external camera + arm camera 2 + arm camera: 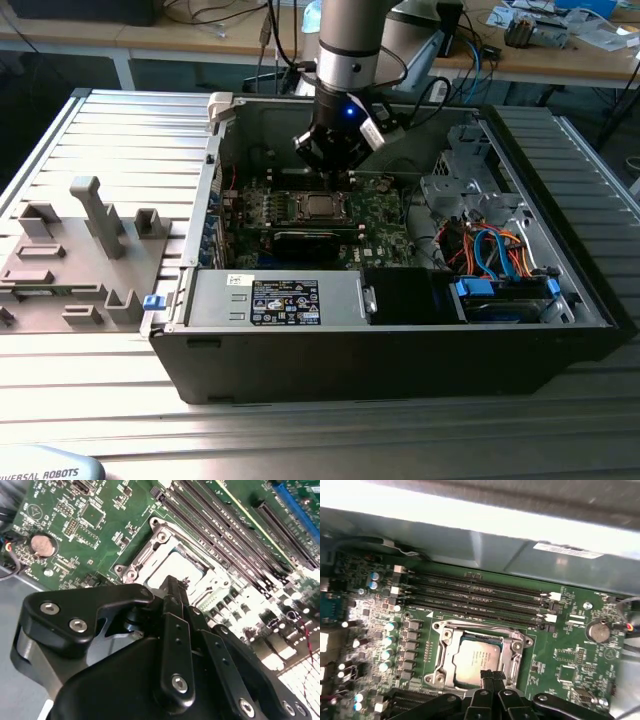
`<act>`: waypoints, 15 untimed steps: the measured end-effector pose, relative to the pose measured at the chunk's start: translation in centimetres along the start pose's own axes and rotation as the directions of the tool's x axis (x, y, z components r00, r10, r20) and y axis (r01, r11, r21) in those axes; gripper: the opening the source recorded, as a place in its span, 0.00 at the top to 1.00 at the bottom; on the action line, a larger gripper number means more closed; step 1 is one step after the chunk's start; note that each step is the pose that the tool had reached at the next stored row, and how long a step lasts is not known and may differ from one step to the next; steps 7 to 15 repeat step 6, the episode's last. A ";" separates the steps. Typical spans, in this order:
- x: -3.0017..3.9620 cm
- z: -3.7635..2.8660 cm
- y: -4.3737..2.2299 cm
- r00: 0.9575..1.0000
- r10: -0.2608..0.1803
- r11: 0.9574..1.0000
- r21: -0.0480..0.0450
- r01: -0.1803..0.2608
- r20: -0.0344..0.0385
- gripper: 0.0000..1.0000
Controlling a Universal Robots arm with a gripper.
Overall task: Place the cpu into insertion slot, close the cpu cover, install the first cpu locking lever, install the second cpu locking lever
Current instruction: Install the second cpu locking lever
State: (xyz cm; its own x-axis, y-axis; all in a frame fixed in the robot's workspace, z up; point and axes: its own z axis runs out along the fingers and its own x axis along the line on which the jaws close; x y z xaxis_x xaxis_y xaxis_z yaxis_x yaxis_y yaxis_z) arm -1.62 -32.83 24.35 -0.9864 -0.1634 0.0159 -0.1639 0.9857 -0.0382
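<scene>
The tool (492, 676), fingers pressed together and empty, is hovering just over the cpu (476, 658), which is lying flat in its socket, cover (512, 652) framing it.

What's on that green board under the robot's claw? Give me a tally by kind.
Silver chip (the cpu): 1
Metal frame around it (the cpu cover): 1
Long black memory slots: 8
Round coin battery: 1
Total: 11
</scene>
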 end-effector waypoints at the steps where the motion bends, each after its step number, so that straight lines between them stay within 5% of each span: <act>1: 0.00 0.00 0.00 1.000 0.000 1.000 0.000 0.000 0.000 0.89; 15: 0.00 -0.03 0.00 1.000 0.000 1.000 0.000 0.000 0.000 0.89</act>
